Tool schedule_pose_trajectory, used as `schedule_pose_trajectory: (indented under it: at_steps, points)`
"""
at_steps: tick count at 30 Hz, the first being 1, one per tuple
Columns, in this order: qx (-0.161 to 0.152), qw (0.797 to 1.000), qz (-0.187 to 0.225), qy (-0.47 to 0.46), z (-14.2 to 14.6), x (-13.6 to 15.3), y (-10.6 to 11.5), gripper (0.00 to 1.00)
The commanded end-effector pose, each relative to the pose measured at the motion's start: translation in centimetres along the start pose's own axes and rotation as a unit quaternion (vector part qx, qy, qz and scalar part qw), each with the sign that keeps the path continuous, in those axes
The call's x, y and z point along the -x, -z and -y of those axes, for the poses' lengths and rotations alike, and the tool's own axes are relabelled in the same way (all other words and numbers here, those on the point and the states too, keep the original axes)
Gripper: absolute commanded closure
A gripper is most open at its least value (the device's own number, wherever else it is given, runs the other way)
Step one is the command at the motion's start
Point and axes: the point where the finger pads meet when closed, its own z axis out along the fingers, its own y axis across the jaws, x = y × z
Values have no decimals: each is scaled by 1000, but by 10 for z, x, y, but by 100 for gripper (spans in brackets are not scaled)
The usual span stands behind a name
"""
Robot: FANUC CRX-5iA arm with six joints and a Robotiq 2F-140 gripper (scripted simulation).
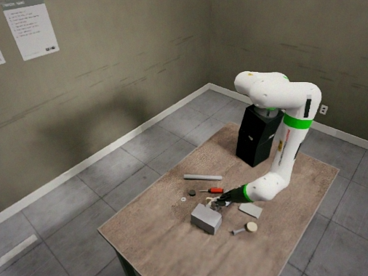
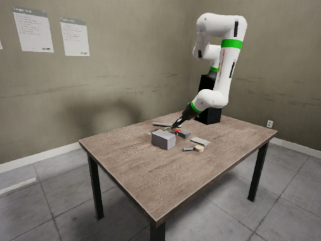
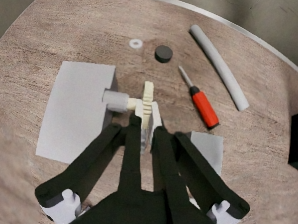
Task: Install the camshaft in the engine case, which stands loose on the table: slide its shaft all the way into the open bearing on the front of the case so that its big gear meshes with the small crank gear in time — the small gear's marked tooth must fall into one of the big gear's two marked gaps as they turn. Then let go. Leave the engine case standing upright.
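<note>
Your gripper [image 3: 143, 137] is clenched on the camshaft [image 3: 145, 104], fingers nearly together on its cream gear; the shaft end points at the front of the grey engine case [image 3: 75, 112], which stands upright on the table [image 2: 133, 177]; whether the shaft has entered the bearing cannot be told; a red-handled screwdriver [image 3: 200, 100] and a grey rod [image 3: 218, 67] lie beyond.

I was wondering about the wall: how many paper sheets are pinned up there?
3: two full sheets side by side on the left wall, plus a sliver at the picture's left edge. More may hang out of view.
</note>
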Motion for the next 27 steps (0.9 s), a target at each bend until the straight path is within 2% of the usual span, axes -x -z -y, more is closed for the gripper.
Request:
schedule_pose_trajectory:
  at_steps: [1,26,27]
  points:
    - [-1,1000,0,0,1,0,1,86]
    - [-1,1000,0,0,1,0,1,86]
    - [-1,1000,0,0,1,0,1,73]
